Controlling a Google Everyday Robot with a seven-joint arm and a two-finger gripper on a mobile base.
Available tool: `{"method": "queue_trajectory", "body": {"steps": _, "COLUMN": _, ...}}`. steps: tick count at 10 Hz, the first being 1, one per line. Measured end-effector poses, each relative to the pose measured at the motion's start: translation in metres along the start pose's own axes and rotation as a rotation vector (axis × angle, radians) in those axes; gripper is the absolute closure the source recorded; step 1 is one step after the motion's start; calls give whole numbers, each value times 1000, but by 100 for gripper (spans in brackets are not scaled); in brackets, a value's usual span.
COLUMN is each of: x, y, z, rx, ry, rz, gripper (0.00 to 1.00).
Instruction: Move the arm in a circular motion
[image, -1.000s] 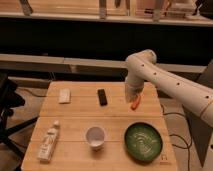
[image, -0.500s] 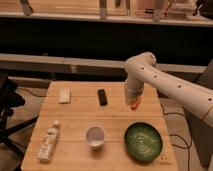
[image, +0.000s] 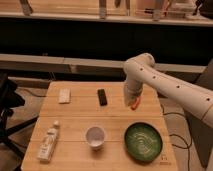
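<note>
- Cream-white arm (image: 172, 89), bent at a rounded elbow, reaching in from the right over the wooden table (image: 115, 117).
- Gripper (image: 133, 103) at the short downward tip, pale grey-white, hanging above the far right part of the tabletop.
- Placed just right of the small black bar (image: 102, 96) and beyond the green bowl (image: 143, 141); apparently touching neither.
- Cannot tell whether released or clenched; nothing seen held in it.
- Against a second ago: elbow and tip both sunk a little in the view, the elbow also drawn slightly left. A small drift, not a big swing.
- Judged as a slow stretch of the circle, on the downward or nearward side of the loop. No telling from this how much of the round is done.
- Everything on the table in the same places as before: white pad (image: 64, 95) far left, white cup (image: 95, 137) near the middle, bottle (image: 48, 144) lying near left.
- Next, probably more of the same curve, carried round without dropping further.
- Worth watching: height over the bowl and the bar if the sweep comes nearer or leftward, though the tip is well clear of the tabletop.
</note>
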Motion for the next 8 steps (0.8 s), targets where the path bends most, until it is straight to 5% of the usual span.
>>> {"method": "queue_trajectory", "body": {"steps": 8, "x": 0, "y": -6, "z": 5, "rx": 1, "ry": 2, "rz": 40, "gripper": 100}}
